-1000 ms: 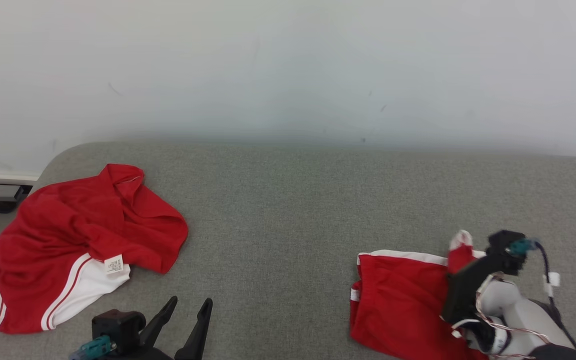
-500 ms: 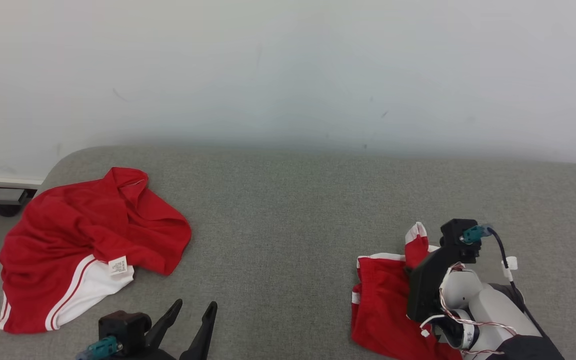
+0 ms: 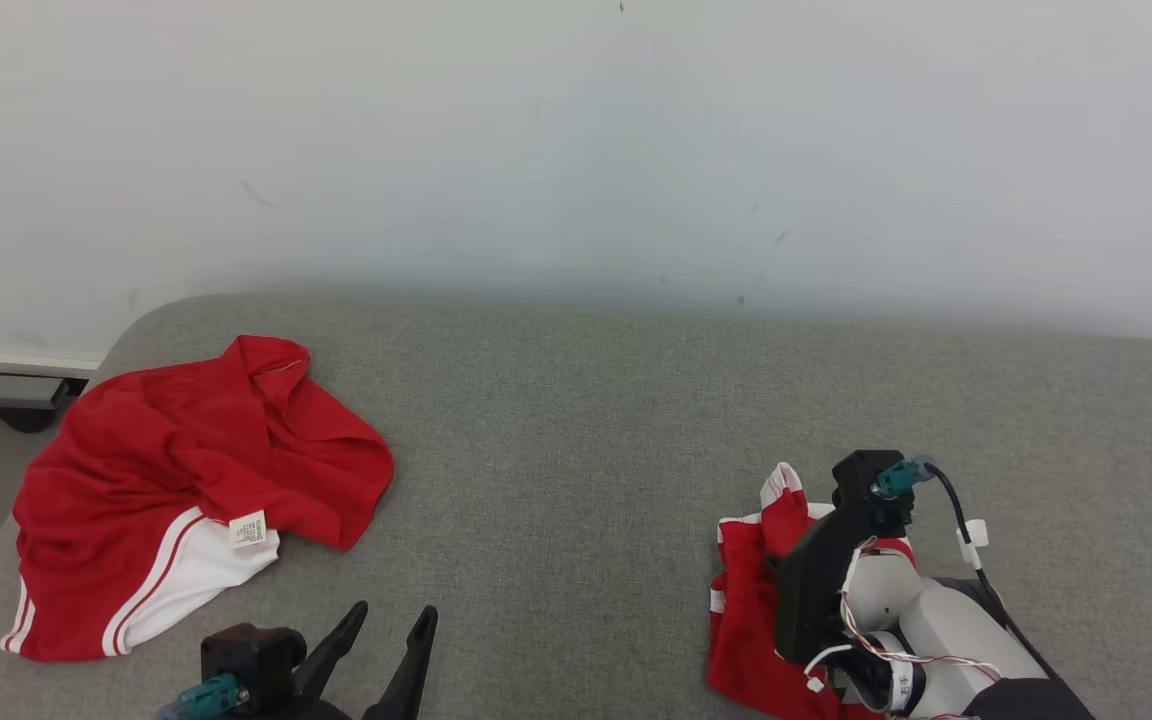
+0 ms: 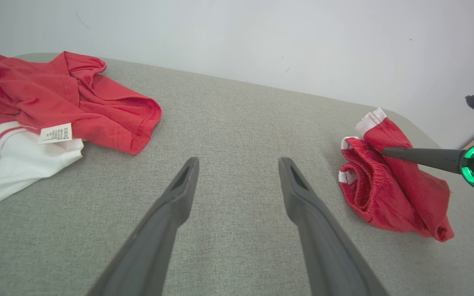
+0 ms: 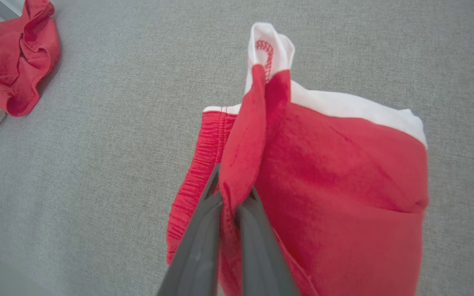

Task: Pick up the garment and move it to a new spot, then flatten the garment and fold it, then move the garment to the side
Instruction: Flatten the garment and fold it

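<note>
Your right pincer (image 5: 231, 193) is closed tight on a fold of the red garment (image 5: 344, 185). The fold ends in a white-edged corner that stands up beyond the fingertips. The rest of the garment lies folded and fairly flat on the grey surface (image 3: 576, 420), at the right side and close to the robot. Your left pincer (image 4: 239, 164) stands wide and holds nothing, over the surface between the two cloths. A second red and white garment (image 3: 196, 450) lies crumpled far to the left, with a white label (image 3: 248, 528) showing.
</note>
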Tool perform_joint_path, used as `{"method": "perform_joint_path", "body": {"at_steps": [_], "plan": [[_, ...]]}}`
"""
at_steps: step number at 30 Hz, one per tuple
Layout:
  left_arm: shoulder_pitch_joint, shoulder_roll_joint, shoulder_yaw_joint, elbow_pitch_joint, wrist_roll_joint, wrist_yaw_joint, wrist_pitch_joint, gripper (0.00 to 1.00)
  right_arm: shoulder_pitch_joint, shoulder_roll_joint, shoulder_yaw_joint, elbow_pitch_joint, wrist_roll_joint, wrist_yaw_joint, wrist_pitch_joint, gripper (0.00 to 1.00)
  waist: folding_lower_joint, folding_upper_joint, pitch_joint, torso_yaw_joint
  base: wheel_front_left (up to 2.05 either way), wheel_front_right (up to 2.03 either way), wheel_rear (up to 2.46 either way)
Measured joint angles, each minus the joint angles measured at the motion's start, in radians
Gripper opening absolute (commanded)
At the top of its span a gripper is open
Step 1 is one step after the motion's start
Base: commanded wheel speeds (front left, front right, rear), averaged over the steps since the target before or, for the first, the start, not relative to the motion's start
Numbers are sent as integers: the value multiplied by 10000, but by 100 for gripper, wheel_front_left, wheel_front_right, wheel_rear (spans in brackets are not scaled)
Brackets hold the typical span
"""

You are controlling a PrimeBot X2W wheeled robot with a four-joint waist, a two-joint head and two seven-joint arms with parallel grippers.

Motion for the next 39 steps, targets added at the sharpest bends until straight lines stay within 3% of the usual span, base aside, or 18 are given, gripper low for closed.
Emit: {"method": "perform_joint_path", "body": {"at_steps": [8,9,10,11,26,34,39], "plan": [[4,-4,-42,8,0,-4,0,100,4,21,756,-159,744,-267,-2,0,0,0,-45,106,0,0,0],[4,-4,-42,8,0,-6,0,100,5,19,763,-153,750,-318,-6,14,0,-1,-48,116,0,0,0],[5,0,-40,8,0,-8,0,100,8,19,771,-153,796,-343,-33,93,0,0,-51,125,0,0,0],[7,4,-36,8,-2,-8,0,100,9,17,786,-159,876,-349,-63,100,0,0,-53,131,0,0,0],[30,44,58,-2,-4,-8,-15,100,-31,-56,345,-667,922,-443,-617,100,0,-1,-70,10,0,0,0],[58,50,132,-58,-2,-6,-44,100,39,-1356,-249,-940,376,-522,-800,100,0,-1,-105,-160,0,0,0],[61,48,128,-155,-2,-4,-44,100,615,-1547,-391,-591,355,-525,-690,100,0,0,-60,-227,0,0,0]]}}
